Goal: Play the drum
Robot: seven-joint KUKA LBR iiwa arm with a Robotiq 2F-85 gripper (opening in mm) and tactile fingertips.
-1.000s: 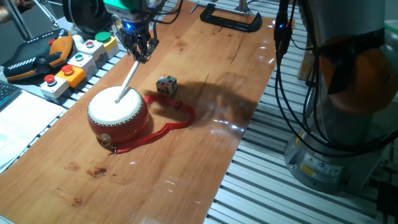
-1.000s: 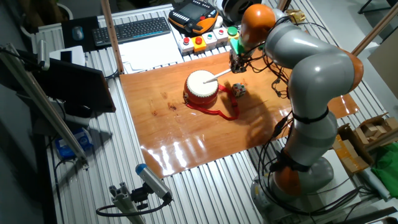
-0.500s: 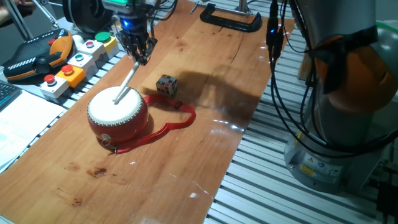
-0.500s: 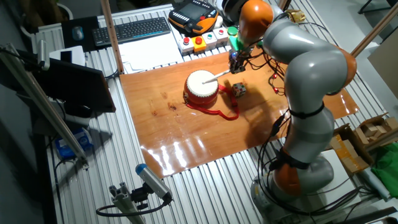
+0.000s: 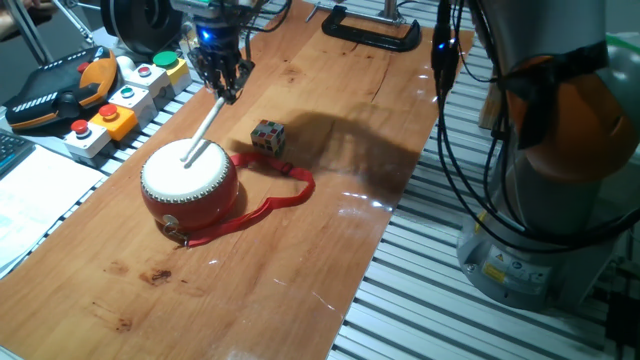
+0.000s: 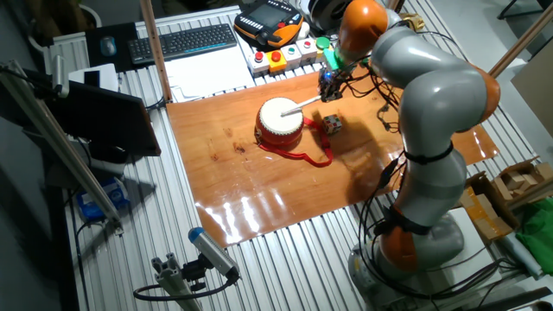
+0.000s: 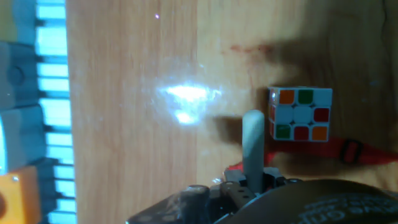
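The red drum (image 5: pixel 190 182) with a cream-white skin stands on the wooden table (image 5: pixel 330 230); it also shows in the other fixed view (image 6: pixel 280 121). Its red strap (image 5: pixel 272 203) trails to the right. My gripper (image 5: pixel 224 90) hangs above and behind the drum, shut on a white drumstick (image 5: pixel 205 128). The stick slants down and its tip rests on the skin. In the hand view the drumstick (image 7: pixel 253 146) points away from the hand, with the strap (image 7: pixel 348 151) beside it; the drum is out of that view.
A small multicoloured puzzle cube (image 5: pixel 267 136) lies right of the drum and shows in the hand view (image 7: pixel 300 114). A button box (image 5: pixel 120 95) and a teach pendant (image 5: pixel 60 90) sit at the left edge. A black clamp (image 5: pixel 370 30) lies at the far end. Cables (image 5: pixel 450 120) hang at the right.
The gripper and drumstick have hardly moved; the stick's tip stays on the drum skin. The arm's upper links have shifted slightly.
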